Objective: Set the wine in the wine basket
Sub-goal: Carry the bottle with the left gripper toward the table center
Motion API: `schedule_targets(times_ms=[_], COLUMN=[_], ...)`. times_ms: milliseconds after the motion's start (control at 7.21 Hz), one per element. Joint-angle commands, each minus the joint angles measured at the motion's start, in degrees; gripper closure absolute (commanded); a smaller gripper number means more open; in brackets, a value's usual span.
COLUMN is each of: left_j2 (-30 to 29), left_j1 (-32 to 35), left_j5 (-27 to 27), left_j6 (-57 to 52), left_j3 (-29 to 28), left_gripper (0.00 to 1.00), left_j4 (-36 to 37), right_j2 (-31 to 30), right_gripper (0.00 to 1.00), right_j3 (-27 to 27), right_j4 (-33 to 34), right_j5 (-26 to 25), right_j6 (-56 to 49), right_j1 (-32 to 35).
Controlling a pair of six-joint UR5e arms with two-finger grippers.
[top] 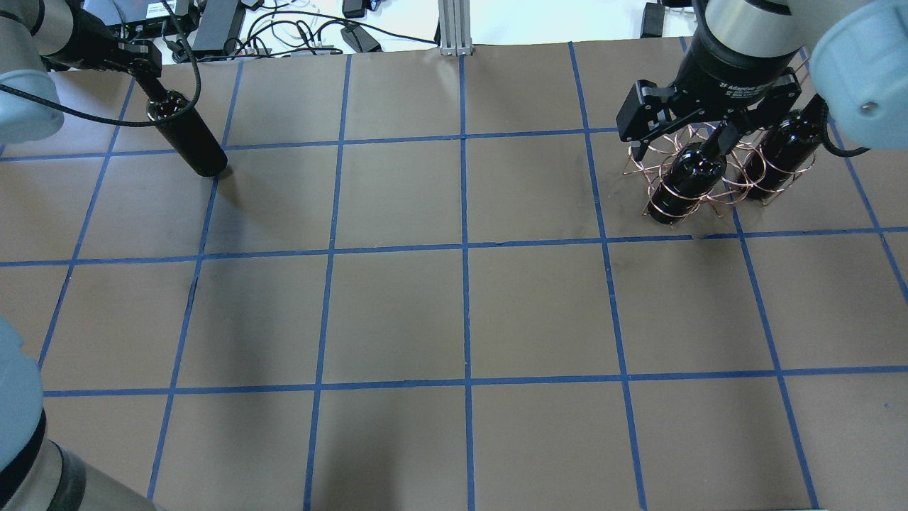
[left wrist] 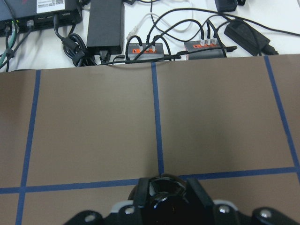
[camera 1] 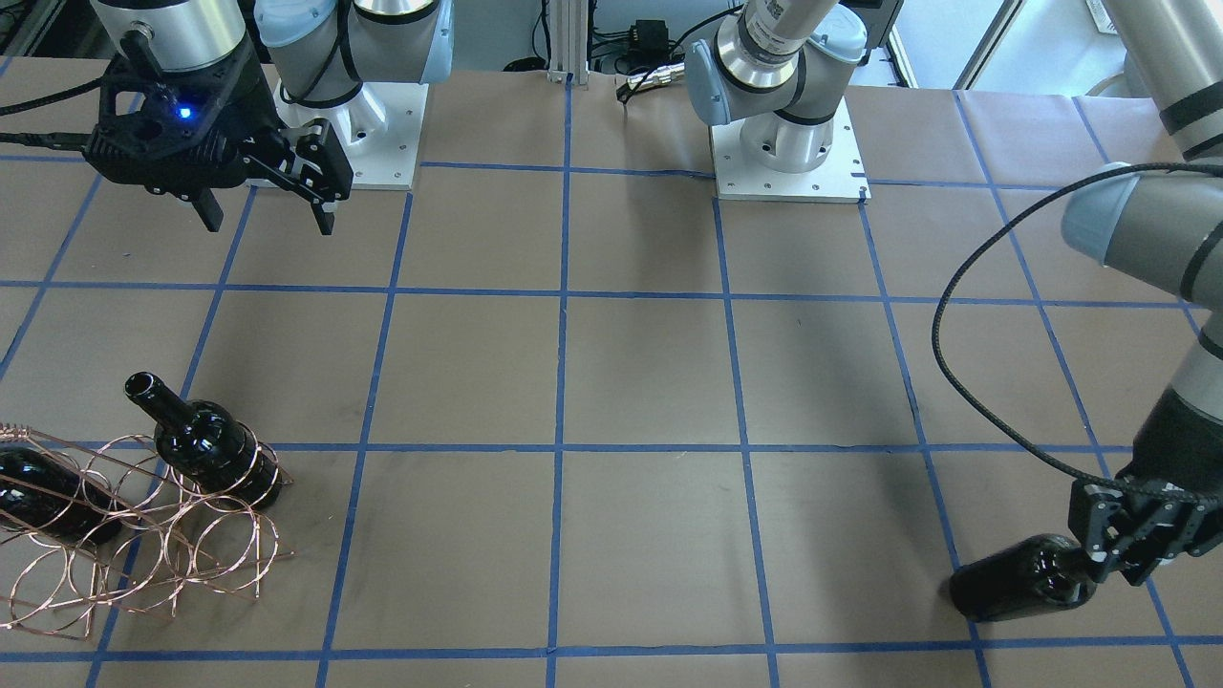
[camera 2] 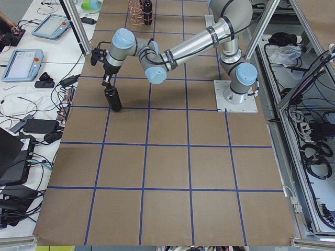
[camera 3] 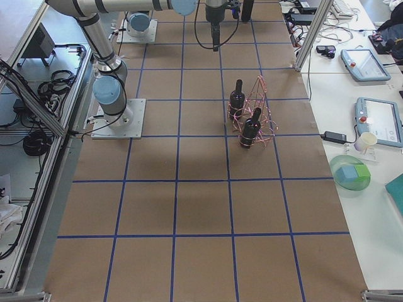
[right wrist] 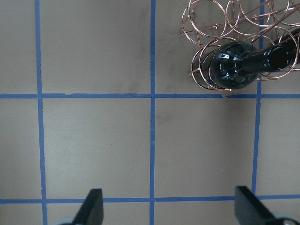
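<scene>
Wine bottle [top: 188, 138] at 10 o'clock in the overhead view, neck clenched in the left end effector [top: 159, 96]. Wine basket [top: 656, 152] way over at 2 o'clock, right end effector [top: 681, 145] released above it. Looks like pick-up; next calls for a long carry and lining up with a free loop.

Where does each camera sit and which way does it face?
Front-facing: across the table, facing the robot; both bases.
Overhead: behind the robot, looking down; both arms.
Left side: table's end; left arm near.
Right side: opposite end; right arm near.
Left wrist: down past held wine.
Right wrist: down; open right gripper, wine basket.
Shared: overhead, front-facing show wine and wine basket.
</scene>
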State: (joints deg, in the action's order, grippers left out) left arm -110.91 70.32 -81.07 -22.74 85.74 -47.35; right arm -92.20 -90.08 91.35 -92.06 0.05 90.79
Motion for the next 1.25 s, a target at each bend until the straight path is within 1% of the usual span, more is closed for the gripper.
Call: schedule_targets(times_ms=[0,139,416,694,971,1110], left_j2=[4.71,7.00,11.30,16.49,17.74,16.61], left_j1=[8.66,12.35,18.86,25.45,31.95,34.86], left_j5=[-7.08,-7.26,-7.43,-7.26,-7.26,-7.35], left_j6=[5.73,10.82,14.98,24.11,33.60,33.90], left_j3=[1.61,4.06,7.06,13.72,14.02,14.11], left_gripper=[1.00,1.00,1.00,1.00,1.00,1.00], left_j4=[-2.66,-2.48,-2.83,-2.66,-2.05,-1.00], right_j2=[0.00,-0.09,0.00,-0.09,-0.09,-0.09], right_gripper=[0.00,0.00,0.00,0.00,0.00,0.00], right_j3=[0.08,0.00,0.00,0.00,0.00,0.00], right_j4=[0.06,0.23,0.32,0.24,0.15,-0.03], right_j5=[-0.14,0.29,0.30,0.04,0.03,-0.14], right_j6=[-0.05,0.04,0.04,-0.05,0.04,-0.05], right_j1=[0.00,0.00,0.00,0.00,0.00,0.00])
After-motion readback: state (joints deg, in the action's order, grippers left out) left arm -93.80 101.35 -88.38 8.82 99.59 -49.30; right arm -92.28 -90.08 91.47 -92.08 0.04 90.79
